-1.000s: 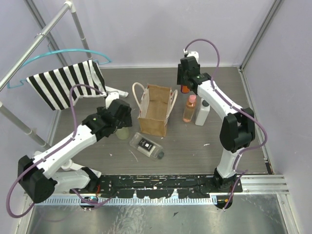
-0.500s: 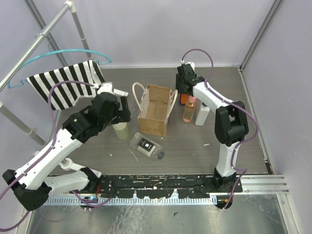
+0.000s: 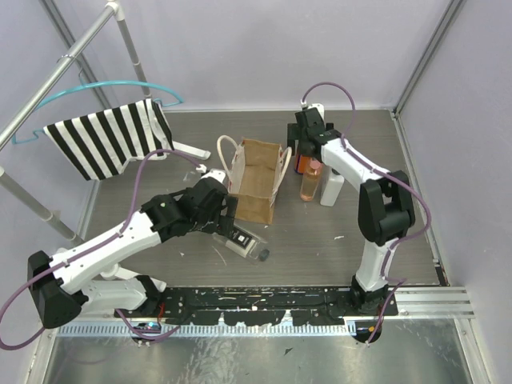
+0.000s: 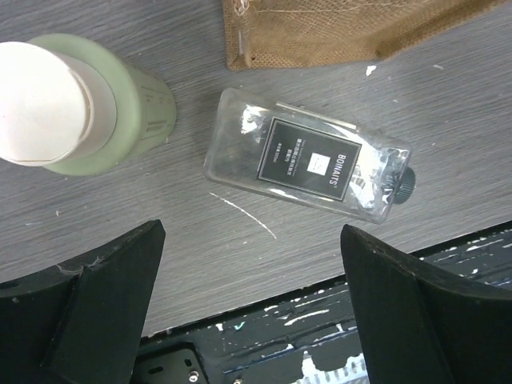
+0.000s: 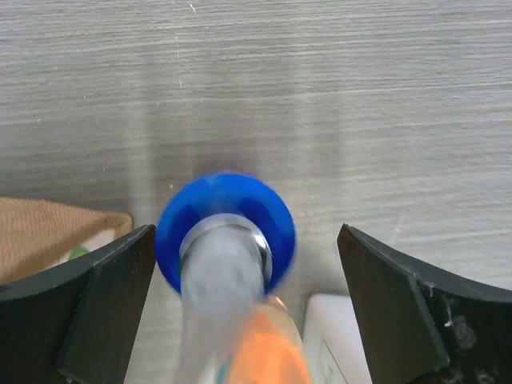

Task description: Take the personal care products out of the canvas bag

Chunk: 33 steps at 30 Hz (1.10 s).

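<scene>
All five bottles seem to be out of the bag [image 3: 252, 210], so I judge the step in hand to be a clean retreat. The left pincer [image 4: 250, 238], near the front edge of the desk [image 3: 336, 240], should rise straight up. The right pincer [image 5: 246, 234], towards the far edge, should do the same without any sideways swing, because a tall bottle tips easily. The left pincer is wide open and holds nothing. The clear bottle [image 4: 308, 164] lies on its side below it, a little ahead of the fingertips and apart from them, with the olive bottle [image 4: 88, 104] upright beside it and the near wall of the bag just beyond. The right pincer is also wide open and holds nothing. The blue-capped bottle [image 5: 226, 220] stands upright between its fingers and seems to touch neither, to the right of the bag and on the far side of the pink-capped bottle [image 3: 310, 182] and the white bottle [image 3: 332, 188].
</scene>
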Tool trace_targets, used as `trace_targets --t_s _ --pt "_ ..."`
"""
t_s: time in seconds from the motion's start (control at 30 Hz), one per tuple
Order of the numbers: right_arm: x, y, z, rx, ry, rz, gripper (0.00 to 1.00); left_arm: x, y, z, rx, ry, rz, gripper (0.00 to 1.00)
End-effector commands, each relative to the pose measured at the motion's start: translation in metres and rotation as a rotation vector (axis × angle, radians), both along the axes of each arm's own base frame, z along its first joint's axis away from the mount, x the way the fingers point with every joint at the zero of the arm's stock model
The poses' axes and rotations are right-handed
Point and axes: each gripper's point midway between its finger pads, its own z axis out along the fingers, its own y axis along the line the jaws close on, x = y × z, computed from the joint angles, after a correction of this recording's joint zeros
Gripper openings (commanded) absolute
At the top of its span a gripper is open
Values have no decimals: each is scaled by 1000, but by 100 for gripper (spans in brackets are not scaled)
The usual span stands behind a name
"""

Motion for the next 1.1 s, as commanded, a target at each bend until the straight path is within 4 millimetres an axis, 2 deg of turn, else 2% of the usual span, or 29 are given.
trace_targets --t_s 0.0,0.03,0.07,0.1,0.13,0.17,0.27,0.33,0.47,0.5,0.53,0.67,0.8,0.9,1.07 --pt "-17 2 123 10 -288 44 100 -7 -4 8 -75 -4 -2 99" --pt "-33 5 151 12 -345 68 100 -8 -4 4 -69 8 -1 99" --pt "-46 11 160 1 -362 97 100 -8 -4 0 -60 16 2 99" --pt "-67 17 182 18 -409 142 100 -7 -4 -2 -54 18 10 99" --pt "-82 26 184 25 -411 186 100 -6 -3 -2 -50 13 23 99" --pt "-105 30 202 52 -451 221 99 -5 -2 -1 -54 8 35 99" --pt "-157 46 203 113 -448 357 95 -1 2 14 -90 -40 69 99" --pt "-184 50 196 163 -422 433 82 1 8 30 -116 -83 93 99" --pt "-235 67 189 278 -399 608 80 2 19 56 -138 -139 114 99" --pt "-245 74 185 307 -372 653 80 2 20 59 -137 -146 114 99" --pt "-255 80 171 323 -312 690 80 2 22 61 -131 -150 117 99" --pt "-276 101 94 284 -81 727 76 2 24 63 -128 -154 116 99" --pt "-294 118 43 231 4 747 75 -1 27 63 -131 -151 118 99" --pt "-302 121 12 186 70 764 76 -4 33 64 -133 -158 125 99" --pt "-313 143 -14 182 97 856 77 -8 39 61 -150 -164 134 99"
